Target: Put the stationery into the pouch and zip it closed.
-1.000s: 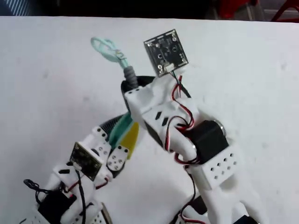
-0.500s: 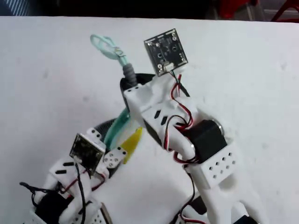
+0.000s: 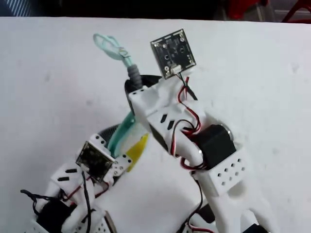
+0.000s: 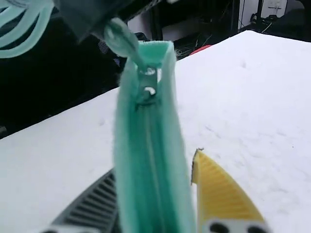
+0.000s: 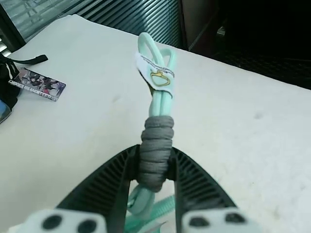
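Observation:
The pouch [image 3: 119, 130] is a teal strip between my two grippers. My left gripper [image 3: 127, 147] is open around its near end. In the left wrist view the teal zip edge [image 4: 150, 170] runs between the yellow finger [image 4: 218, 194] and the dark ribbed finger [image 4: 92, 208], up to the zip slider [image 4: 147, 85]. My right gripper [image 3: 138, 90] is shut on the grey-wrapped part [image 5: 155, 145] of the zip pull cord. The cord's teal loop [image 5: 156, 63] sticks out in the air beyond the right gripper [image 5: 154, 155]. My right arm hides the pouch's far end.
The white table [image 3: 252, 73] spreads wide to the right and left of the arms. A small printed card [image 5: 39, 83] and a black strapped item [image 5: 7, 77] lie far off to one side. A dark edge runs along the table's back.
My left gripper edged slightly forward and to the right. The cord loop and grey wrap shifted slightly farther away. The right arm barely moved.

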### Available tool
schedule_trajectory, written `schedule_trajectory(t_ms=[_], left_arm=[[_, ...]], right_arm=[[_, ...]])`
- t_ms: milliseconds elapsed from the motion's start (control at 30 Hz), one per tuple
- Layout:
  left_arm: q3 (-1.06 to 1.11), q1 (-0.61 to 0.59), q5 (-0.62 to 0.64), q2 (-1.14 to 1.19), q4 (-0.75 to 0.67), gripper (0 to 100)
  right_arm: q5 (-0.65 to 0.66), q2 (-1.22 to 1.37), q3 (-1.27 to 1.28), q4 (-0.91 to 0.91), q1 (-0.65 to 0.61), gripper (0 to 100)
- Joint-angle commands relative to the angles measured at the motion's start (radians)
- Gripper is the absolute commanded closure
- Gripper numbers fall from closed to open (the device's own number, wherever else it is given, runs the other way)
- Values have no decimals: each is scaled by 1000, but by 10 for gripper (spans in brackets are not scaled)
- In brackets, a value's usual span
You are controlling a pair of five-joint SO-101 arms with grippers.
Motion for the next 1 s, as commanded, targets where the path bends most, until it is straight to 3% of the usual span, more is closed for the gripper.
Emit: schedule_trajectory(t_ms=[0, 233, 467, 967], left_arm=[[-2, 2, -25, 1, 0, 809], [0, 1, -26, 1, 0, 814], [-32, 1, -37, 1, 5, 976], [-48, -5, -78, 1, 29, 978]], right_arm=[[11, -24, -5, -27, 7, 981], [11, -24, -6, -36, 12, 981], [14, -24, -5, -62, 19, 981], [152, -24, 146, -205, 269, 981]])
